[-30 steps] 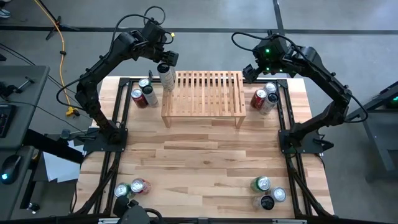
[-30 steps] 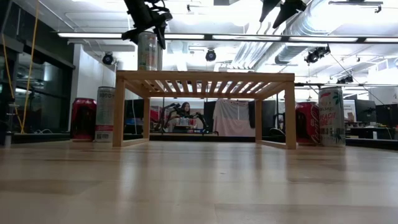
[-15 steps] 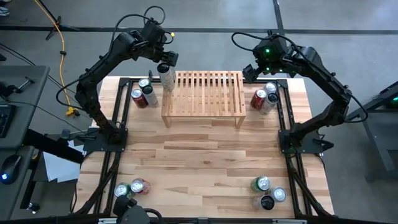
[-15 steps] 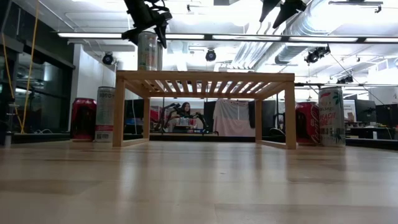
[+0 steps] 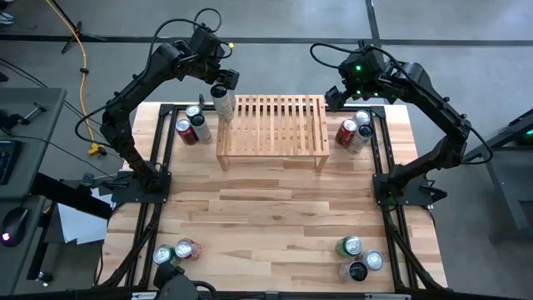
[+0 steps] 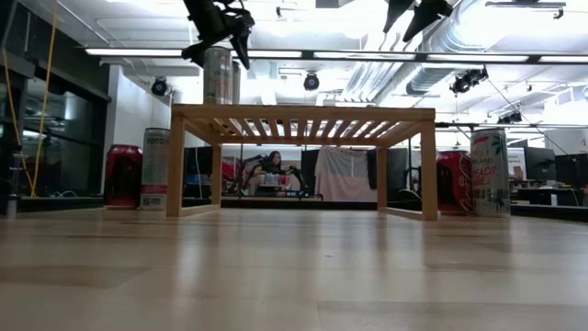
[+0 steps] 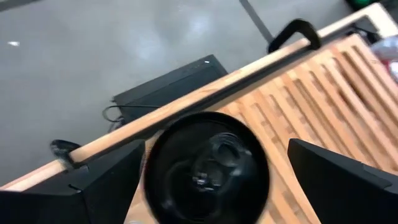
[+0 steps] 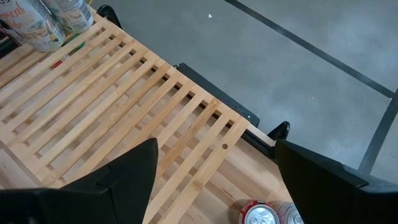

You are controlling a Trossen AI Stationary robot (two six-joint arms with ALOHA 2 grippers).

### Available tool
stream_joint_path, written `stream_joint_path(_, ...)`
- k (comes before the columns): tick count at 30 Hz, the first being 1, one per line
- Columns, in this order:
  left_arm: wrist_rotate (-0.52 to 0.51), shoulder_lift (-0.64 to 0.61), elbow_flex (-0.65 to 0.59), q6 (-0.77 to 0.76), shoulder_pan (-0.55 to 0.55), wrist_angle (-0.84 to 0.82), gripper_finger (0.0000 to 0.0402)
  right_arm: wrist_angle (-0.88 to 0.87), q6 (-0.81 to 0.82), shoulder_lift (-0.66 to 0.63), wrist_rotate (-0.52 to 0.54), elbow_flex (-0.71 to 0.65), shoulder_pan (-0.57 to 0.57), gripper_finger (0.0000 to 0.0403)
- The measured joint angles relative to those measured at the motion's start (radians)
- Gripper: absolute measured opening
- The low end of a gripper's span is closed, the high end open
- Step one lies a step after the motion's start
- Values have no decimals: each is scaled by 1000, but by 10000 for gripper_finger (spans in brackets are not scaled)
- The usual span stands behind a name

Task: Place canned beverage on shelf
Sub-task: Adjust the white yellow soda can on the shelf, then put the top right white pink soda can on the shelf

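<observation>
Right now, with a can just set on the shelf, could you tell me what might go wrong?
1. The can stands at the shelf corner, near the edge; a nudge could tip it off.
2. The left pincer, open, sits close over the can top; a slanted lift might clip it.
3. Falling, it might hit the cans on the table beside the shelf.

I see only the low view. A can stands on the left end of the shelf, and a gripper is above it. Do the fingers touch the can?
Observer: No. In the left wrist view the left gripper is open, and both fingers stand apart from the can.
Operator: Is the can near an edge?
Observer: Yes. From above, it stands at the far left corner of the shelf, close to both edges.
Operator: And the other arm?
Observer: The right gripper is open and empty, by the shelf's far right corner.
</observation>
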Motion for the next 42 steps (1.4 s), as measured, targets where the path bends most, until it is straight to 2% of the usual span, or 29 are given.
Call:
stream_joint_path(6, 47, -22, 0, 2, 4, 16, 386, -2, 0, 0, 0, 0, 0, 310)
stream_joint_path(19, 49, -143, 0, 18, 4, 163, 386, -2, 0, 0, 0, 0, 0, 310)
stream_joint_path(32, 66, -231, 0, 10, -4, 234, 386, -2, 0, 0, 0, 0, 0, 310)
stream_joint_path(42, 102, -233, -2, 139, -87, 406, 386, -4, -15, 0, 0, 0, 0, 310)
